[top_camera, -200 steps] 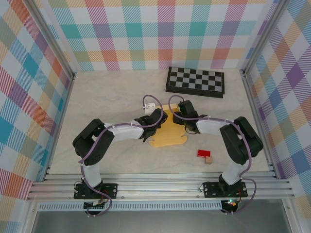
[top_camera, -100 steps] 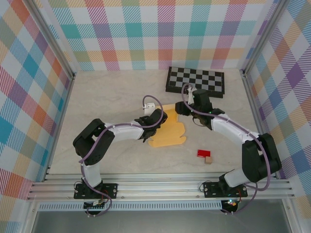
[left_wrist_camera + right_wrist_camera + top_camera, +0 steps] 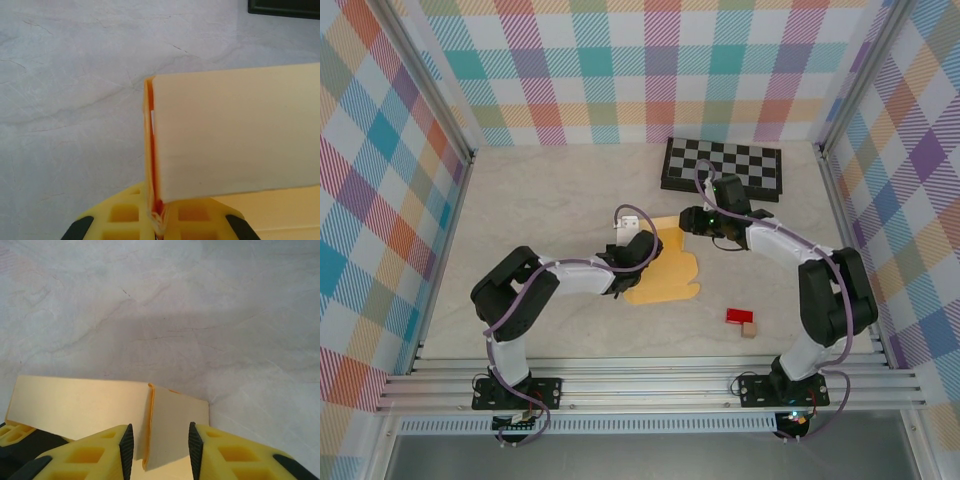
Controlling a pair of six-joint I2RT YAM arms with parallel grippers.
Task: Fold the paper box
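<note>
Left gripper [image 3: 642, 248] is clenched on the paper box [image 3: 670, 282]: in the left wrist view its yellow fingers [image 3: 120, 220] meet at the bottom with a thin orange edge of card pinched between them [image 3: 159, 222]. Right gripper [image 3: 688, 220] hovers at the sheet's far corner with its jaws parted. In the right wrist view a creased edge of card stands in the gap [image 3: 161, 440] and neither finger presses on it. Behind the right arm, the black-and-white checkerboard [image 3: 723, 168] lies flat near the back wall, just beyond the gripper, and its dark corner [image 3: 285, 6] shows at the top of the left wrist view. A red block [image 3: 738, 316] and a tan block [image 3: 749, 330] sit touching each other on the pale marbled table [image 3: 540, 190], nearer the arm bases and apart from the card. The paper box lies mid-table between the two grippers, a yellow-orange die-cut sheet. Most of it is flat, with wavy flap edges toward the near side, while one pale panel [image 3: 235, 145] is lifted off the surface and folded along an orange crease [image 3: 149, 425].
</note>
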